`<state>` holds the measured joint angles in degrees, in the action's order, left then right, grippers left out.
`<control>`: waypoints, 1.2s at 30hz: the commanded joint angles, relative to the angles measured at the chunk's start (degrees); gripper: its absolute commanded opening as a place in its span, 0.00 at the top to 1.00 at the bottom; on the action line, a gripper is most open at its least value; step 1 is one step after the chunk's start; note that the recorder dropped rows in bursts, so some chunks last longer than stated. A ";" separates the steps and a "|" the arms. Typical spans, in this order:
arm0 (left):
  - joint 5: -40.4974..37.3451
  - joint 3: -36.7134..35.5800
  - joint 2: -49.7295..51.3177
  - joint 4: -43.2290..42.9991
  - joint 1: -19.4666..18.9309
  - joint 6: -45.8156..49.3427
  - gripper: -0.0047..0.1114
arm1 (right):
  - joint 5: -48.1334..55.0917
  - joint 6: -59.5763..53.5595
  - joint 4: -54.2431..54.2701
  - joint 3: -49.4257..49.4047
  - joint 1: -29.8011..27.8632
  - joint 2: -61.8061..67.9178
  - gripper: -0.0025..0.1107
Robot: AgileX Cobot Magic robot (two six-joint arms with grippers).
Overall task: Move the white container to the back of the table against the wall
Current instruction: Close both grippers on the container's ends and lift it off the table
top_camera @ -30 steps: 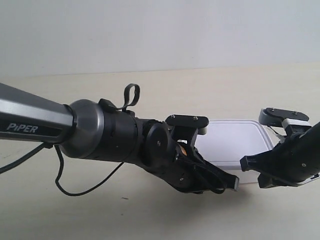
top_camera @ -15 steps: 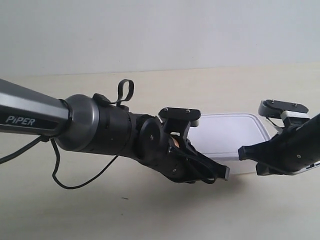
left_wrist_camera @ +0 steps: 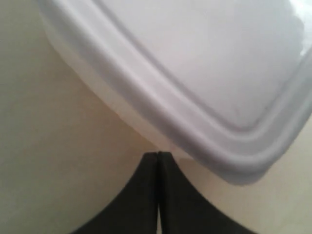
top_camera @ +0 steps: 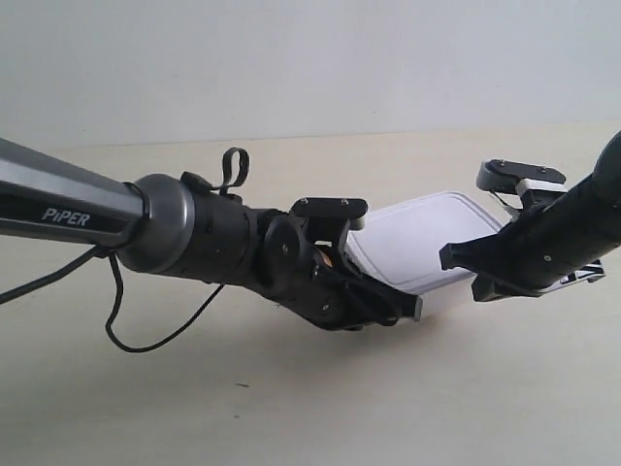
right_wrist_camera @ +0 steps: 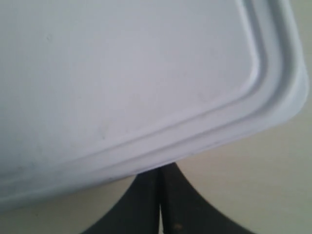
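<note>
The white container (top_camera: 424,239) lies on the table (top_camera: 291,408), skewed, between the two arms. The fingertips of the arm at the exterior view's left (top_camera: 414,308) sit at its near side. The fingertips of the arm at the exterior view's right (top_camera: 448,257) sit at its right side. In the left wrist view my left gripper (left_wrist_camera: 157,155) is shut, its tips touching the container (left_wrist_camera: 195,73) wall below the lid rim. In the right wrist view my right gripper (right_wrist_camera: 160,170) is shut, its tips tucked under the lid's edge (right_wrist_camera: 122,73). Neither holds anything.
The wall (top_camera: 291,58) rises behind the table's far edge, with a strip of bare table between it and the container. A black cable (top_camera: 146,335) loops down from the arm at the exterior view's left, close to the tabletop.
Both arms have moved toward the wall and to the exterior view's left. The container has slid with them, away from the front edge, and turned slightly.
</note>
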<state>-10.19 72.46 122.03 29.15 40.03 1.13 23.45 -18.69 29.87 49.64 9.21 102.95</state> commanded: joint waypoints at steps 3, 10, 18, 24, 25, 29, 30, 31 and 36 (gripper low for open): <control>-0.64 5.57 -0.05 -4.27 -0.82 0.01 0.96 | 1.83 -0.86 0.15 4.84 -0.29 2.30 0.98; -2.25 7.63 0.71 -4.94 -2.21 0.01 0.96 | 3.65 -0.86 0.15 9.53 -0.29 4.97 0.98; -2.74 7.63 0.71 -4.52 -2.11 0.01 0.96 | 4.74 -8.72 10.44 14.90 -0.29 10.42 0.98; 0.64 7.72 0.71 -4.30 -2.24 -1.13 0.96 | 5.49 -8.74 10.55 18.38 -0.29 12.66 0.98; 0.64 7.72 0.86 -4.30 -2.24 -1.13 0.96 | 5.91 -8.74 10.55 19.16 -0.29 13.05 0.98; 0.88 9.29 2.31 -4.30 -2.24 -1.13 0.96 | 7.43 -8.74 10.77 21.96 -0.17 14.14 0.98; 0.88 10.02 2.87 -4.30 -2.24 -1.13 0.96 | 7.97 -8.74 11.22 22.62 -0.18 14.47 0.98; 0.88 10.81 3.56 -4.42 -2.24 -1.13 0.96 | 8.39 -8.74 11.47 23.24 -0.18 14.75 0.98; 0.53 16.74 7.83 -4.97 -4.13 -1.13 0.96 | 9.37 -8.84 11.47 24.53 -0.18 15.35 0.98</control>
<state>-10.17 86.91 128.57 24.60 37.11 0.00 32.39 -26.75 41.14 73.53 9.21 118.25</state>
